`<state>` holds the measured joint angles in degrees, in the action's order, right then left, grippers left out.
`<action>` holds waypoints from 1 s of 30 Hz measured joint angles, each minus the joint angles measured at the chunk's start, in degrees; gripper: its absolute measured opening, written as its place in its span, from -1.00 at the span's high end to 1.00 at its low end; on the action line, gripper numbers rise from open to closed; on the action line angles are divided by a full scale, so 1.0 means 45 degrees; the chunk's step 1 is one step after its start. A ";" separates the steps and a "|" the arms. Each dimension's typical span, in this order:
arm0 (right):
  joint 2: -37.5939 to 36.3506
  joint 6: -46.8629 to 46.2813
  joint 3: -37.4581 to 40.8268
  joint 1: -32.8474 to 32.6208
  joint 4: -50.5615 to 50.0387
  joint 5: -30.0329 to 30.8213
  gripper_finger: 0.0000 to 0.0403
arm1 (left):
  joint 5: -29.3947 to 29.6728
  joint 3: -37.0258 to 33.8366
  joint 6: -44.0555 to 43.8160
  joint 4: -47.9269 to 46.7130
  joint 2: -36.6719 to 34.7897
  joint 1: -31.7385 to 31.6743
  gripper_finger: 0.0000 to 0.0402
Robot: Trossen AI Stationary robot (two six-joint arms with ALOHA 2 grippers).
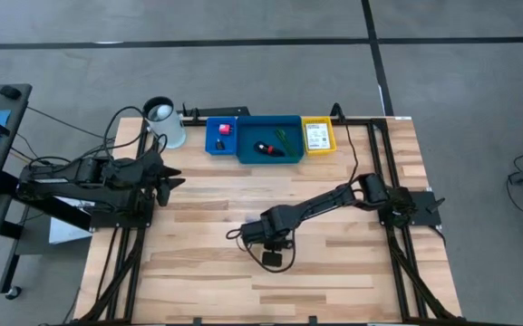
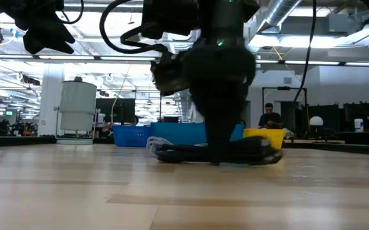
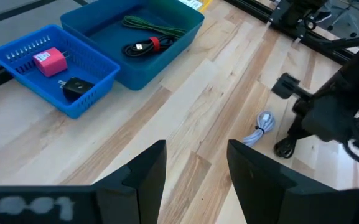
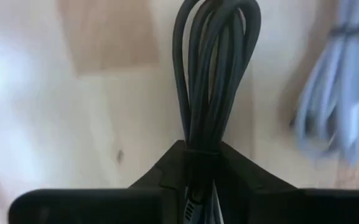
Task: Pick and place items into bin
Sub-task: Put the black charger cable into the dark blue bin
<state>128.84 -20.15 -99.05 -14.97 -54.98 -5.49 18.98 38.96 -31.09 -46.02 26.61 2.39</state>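
My right gripper [image 1: 266,239] stands low over the table's middle, shut on a black cable bundle [image 4: 213,62] that lies on the wood [image 2: 184,153]. A silvery-white cable [image 3: 263,126] lies beside it [image 4: 341,74]. My left gripper [image 3: 198,168] hovers open at the table's left [image 1: 172,181], touching nothing. At the far edge, the small blue basket [image 3: 5,59] holds the pink-red cube [image 3: 48,61] and black block [image 3: 74,87]. The large blue bin [image 3: 98,28] holds the black-red cable bundle [image 3: 145,46] and green ties [image 3: 151,26]. The yellow bin [image 1: 318,147] holds the white card [image 1: 316,135]. My right gripper pinches the black cable bundle between its two fingers at the tied end [image 4: 199,149], coming from above and pointing down. The fingers close on the bundle from both sides, whose loop [image 4: 216,18] stretches out ahead of them. In the low view the bundle rests on the table.
A white cylindrical cup [image 1: 164,122] stands at the far left corner beside the small blue basket. Black frame rails [image 1: 383,163] run along the table's right and left sides. Bare wood lies between the right gripper and the bins. A person sits in the room behind [image 2: 270,118].
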 joint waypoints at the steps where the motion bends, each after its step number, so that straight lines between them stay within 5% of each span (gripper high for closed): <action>1: -0.0107 -0.0004 -0.0068 0.0004 -0.0245 -0.0059 0.75 | 0.0000 0.0000 0.0000 0.0000 0.0000 0.0000 0.21; 5: -0.0979 0.0208 -0.0780 0.0121 -0.0894 0.0292 0.75 | -0.0010 0.0000 -0.0005 0.0000 0.0000 0.0000 0.21; 10: -0.2054 0.0914 -0.1497 0.0716 -0.1863 0.2444 0.75 | -0.0118 0.0000 -0.0010 0.0000 0.0000 0.0000 0.21; 17: -0.3631 0.3202 -0.1732 0.3012 -0.2750 0.4220 0.75 | -0.0136 0.0000 0.0030 -0.0001 0.0000 0.0000 0.21; 30: -0.3594 0.7803 -0.1709 0.8094 -0.2379 0.2848 0.75 | -0.0143 0.0000 0.0102 0.0000 0.0000 0.0000 0.21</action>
<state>112.66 14.97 -106.74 21.45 -65.68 7.32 18.34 38.96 -30.63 -46.02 26.61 2.39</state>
